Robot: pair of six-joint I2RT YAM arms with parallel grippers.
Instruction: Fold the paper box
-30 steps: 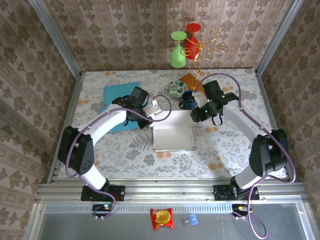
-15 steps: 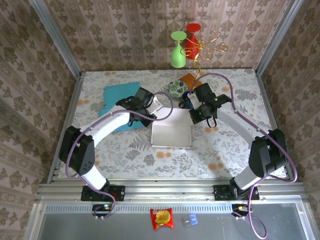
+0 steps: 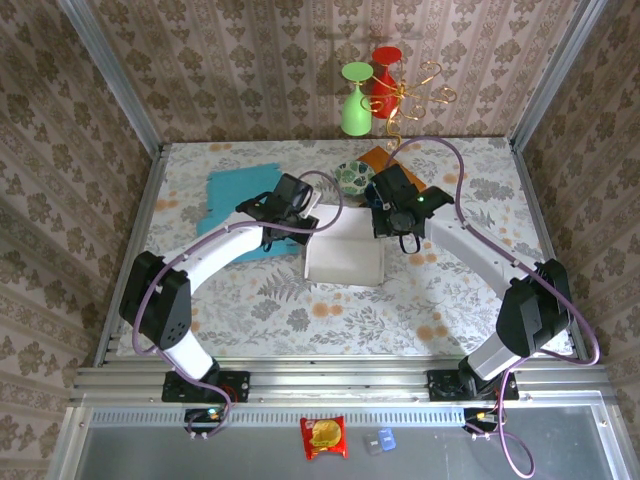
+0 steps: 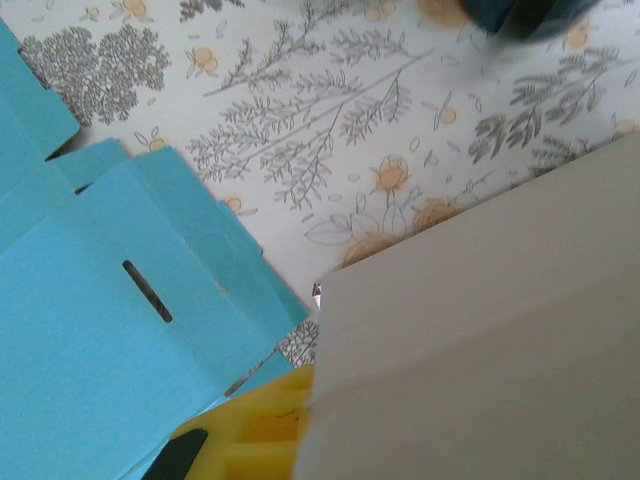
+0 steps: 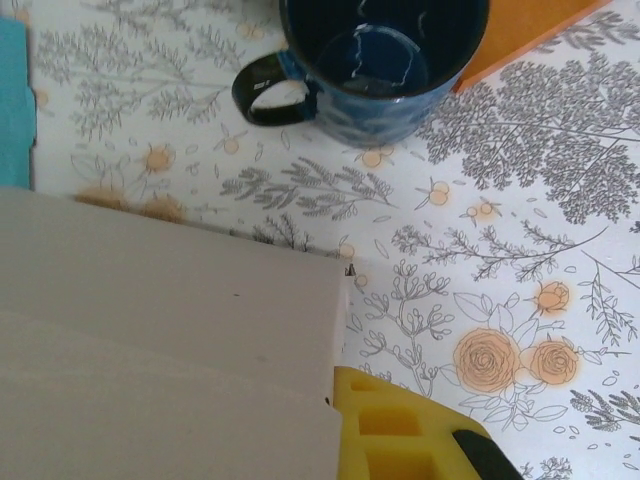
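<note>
The white paper box [image 3: 345,262] sits mid-table with its rear flap [image 3: 343,226] raised between the two arms. My left gripper [image 3: 310,216] is shut on the flap's left edge. In the left wrist view one yellow finger [image 4: 250,440] shows beside the white panel [image 4: 480,330], which hides the other. My right gripper [image 3: 384,226] is shut on the flap's right edge. One yellow finger [image 5: 400,430] presses against the white panel [image 5: 170,340] in the right wrist view.
A flat teal cardboard sheet [image 3: 235,200] lies left of the box, under the left arm. A dark blue mug [image 5: 380,60], an orange sheet [image 5: 530,30] and a patterned plate [image 3: 352,176] sit just behind the box. Green and red glasses [image 3: 356,100] stand at the back wall.
The right gripper has shut on the flap's right edge. Both grippers have risen a little and turned, and the flap has swung up over the box.
</note>
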